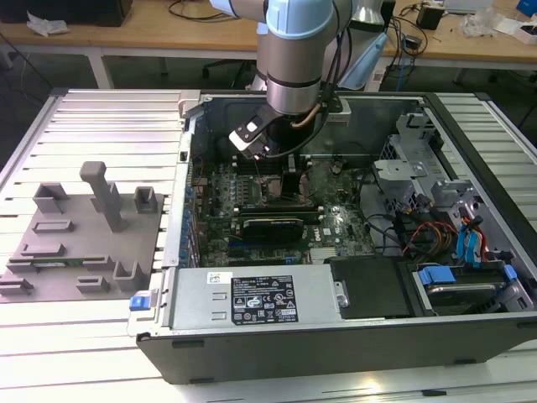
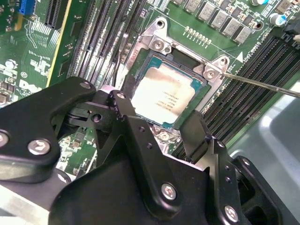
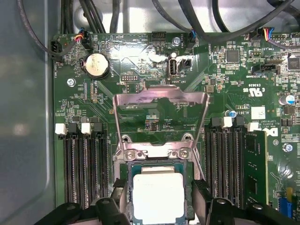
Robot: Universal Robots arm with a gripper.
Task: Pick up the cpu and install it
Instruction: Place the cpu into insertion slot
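Worktop [image 1: 84, 353] carries the open case [image 1: 336, 348]. My pincer [image 2: 158, 117] straddles the cpu [image 2: 166, 96], likely to seat it level in the socket [image 2: 157, 44]; gripping or released, I cannot tell.

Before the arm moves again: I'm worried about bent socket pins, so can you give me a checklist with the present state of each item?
1. Load plate raised off the socket: ok.
2. Retention lever swung clear: ok.
3. cpu squared with the socket frame: ok.
4. cpu seated flat in the socket: cannot tell.
5. Pincer centred over the cpu: ok.
6. Pincer's hold on the cpu: cannot tell.
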